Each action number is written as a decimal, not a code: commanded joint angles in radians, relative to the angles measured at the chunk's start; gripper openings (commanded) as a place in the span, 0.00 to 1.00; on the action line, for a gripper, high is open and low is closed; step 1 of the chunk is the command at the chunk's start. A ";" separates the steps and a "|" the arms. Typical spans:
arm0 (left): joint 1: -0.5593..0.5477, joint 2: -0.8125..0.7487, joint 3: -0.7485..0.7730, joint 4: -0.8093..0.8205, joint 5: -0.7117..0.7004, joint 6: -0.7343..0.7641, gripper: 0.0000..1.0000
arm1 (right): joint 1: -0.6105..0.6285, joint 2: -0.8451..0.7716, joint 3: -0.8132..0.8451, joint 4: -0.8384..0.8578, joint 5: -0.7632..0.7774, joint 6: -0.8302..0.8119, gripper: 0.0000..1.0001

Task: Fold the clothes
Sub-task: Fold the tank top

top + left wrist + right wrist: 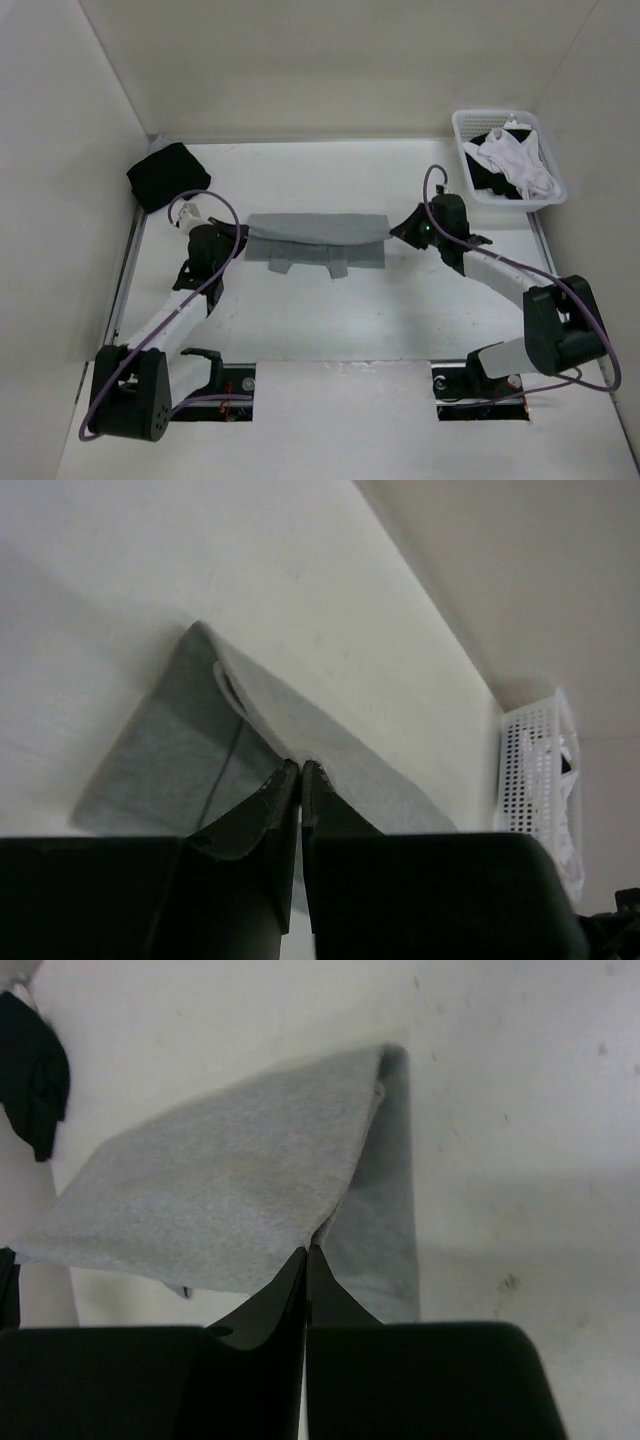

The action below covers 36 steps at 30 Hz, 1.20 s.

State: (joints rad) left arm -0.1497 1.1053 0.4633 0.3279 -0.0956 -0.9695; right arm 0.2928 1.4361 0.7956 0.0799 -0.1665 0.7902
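Note:
The clothes point(318, 240), a plain grey T-shirt, lie across the middle of the table, with a top layer raised over a lower one. My left gripper point(246, 232) is at the shirt's left end. In the left wrist view its jaws point(300, 766) are shut on the edge of the lifted fabric point(330, 750). At the shirt's right end is my right gripper point(391, 232). The right wrist view shows it point(307, 1250) shut on the raised layer point(220, 1180), with the lower layer point(385, 1230) flat on the table beneath.
A black folded bundle point(168, 176) sits at the back left corner. A white basket point(462, 135) holding white and dark garments stands at the back right. White walls enclose the table on three sides.

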 commanded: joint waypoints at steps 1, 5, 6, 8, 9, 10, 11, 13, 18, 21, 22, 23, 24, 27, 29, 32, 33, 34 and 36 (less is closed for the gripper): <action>0.035 -0.096 -0.090 -0.004 0.023 0.005 0.03 | 0.022 -0.092 -0.099 0.081 0.013 0.006 0.02; 0.094 -0.174 -0.161 -0.036 0.052 0.017 0.03 | 0.042 -0.184 -0.193 0.070 0.024 0.009 0.03; 0.109 -0.188 -0.179 -0.039 0.065 0.017 0.03 | 0.055 -0.196 -0.211 0.066 0.028 0.009 0.03; 0.126 -0.202 -0.218 -0.043 0.082 0.020 0.03 | 0.088 -0.206 -0.246 0.058 0.044 0.009 0.03; 0.137 -0.200 -0.235 -0.041 0.085 0.022 0.03 | 0.102 -0.201 -0.262 0.055 0.054 0.009 0.03; 0.146 -0.190 -0.247 -0.038 0.086 0.025 0.03 | 0.117 -0.192 -0.277 0.055 0.065 0.010 0.04; 0.150 -0.173 -0.258 -0.035 0.091 0.023 0.04 | 0.133 -0.180 -0.292 0.055 0.079 0.015 0.04; 0.160 -0.141 -0.275 -0.027 0.097 0.023 0.07 | 0.147 -0.152 -0.324 0.055 0.104 0.032 0.04; 0.233 -0.208 -0.325 -0.032 0.109 -0.012 0.32 | 0.182 -0.201 -0.383 0.054 0.127 0.060 0.34; 0.246 -0.343 -0.319 -0.068 0.085 -0.037 0.38 | 0.183 -0.270 -0.368 0.028 0.150 0.040 0.55; 0.235 -0.364 -0.305 -0.085 0.067 -0.041 0.38 | 0.171 -0.267 -0.352 0.027 0.151 0.028 0.58; 0.208 -0.370 -0.289 -0.092 0.053 -0.043 0.38 | 0.164 -0.254 -0.339 0.027 0.150 0.017 0.59; 0.172 -0.360 -0.270 -0.095 0.039 -0.044 0.38 | 0.150 -0.226 -0.319 0.032 0.142 0.006 0.60; 0.041 -0.274 -0.213 -0.063 -0.002 -0.037 0.38 | 0.128 -0.097 -0.266 0.084 0.110 -0.002 0.60; -0.038 -0.222 -0.192 -0.024 -0.024 -0.035 0.37 | 0.113 -0.011 -0.250 0.139 0.076 0.012 0.58; -0.113 -0.179 -0.172 0.035 -0.029 -0.026 0.36 | 0.111 0.088 -0.242 0.205 0.068 0.050 0.55; -0.132 -0.174 -0.167 0.051 -0.030 -0.025 0.36 | 0.110 0.118 -0.240 0.230 0.059 0.064 0.55; -0.144 -0.171 -0.163 0.065 -0.030 -0.020 0.36 | 0.113 0.138 -0.240 0.248 0.050 0.075 0.55; -0.165 -0.167 -0.153 0.083 -0.024 -0.015 0.36 | 0.116 0.210 -0.236 0.309 0.015 0.112 0.49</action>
State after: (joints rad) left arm -0.2920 0.9390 0.2535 0.3061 -0.0982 -0.9993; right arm 0.4065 1.5551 0.5625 0.3279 -0.1158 0.8589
